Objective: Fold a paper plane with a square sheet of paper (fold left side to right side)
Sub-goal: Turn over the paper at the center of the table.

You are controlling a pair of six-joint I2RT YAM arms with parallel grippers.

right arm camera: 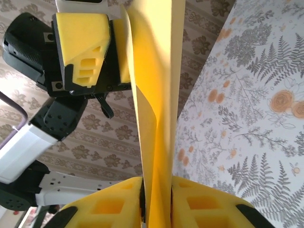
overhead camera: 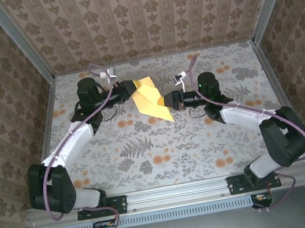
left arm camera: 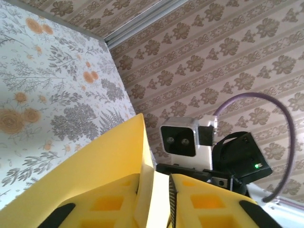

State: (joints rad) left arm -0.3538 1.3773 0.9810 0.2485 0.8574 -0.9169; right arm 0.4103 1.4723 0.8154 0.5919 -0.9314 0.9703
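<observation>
Folded yellow paper (overhead camera: pixel 151 98) is held over the table's (overhead camera: pixel 149 161) far middle. The right gripper (overhead camera: pixel 169 100) is closing on its near-right end. The left gripper's (overhead camera: pixel 128 87) fingers flank its far-left end, grip unclear.

The left arm (overhead camera: pixel 69 141) and the right arm (overhead camera: pixel 245 115) are built alike, with chunky black joint housings, smooth white link shells and a black base plate (overhead camera: pixel 113 203). A thin purple cable (overhead camera: pixel 48 184) loops along each. The left claw (left arm camera: pixel 155 202) and right claw (right arm camera: pixel 156 204) have bright yellow fingers (right arm camera: pixel 85 40) moulded with rectangular pockets. The right wrist carries a silver twin-lens camera (left arm camera: pixel 179 137) and a small green light (left arm camera: pixel 257 166).
</observation>
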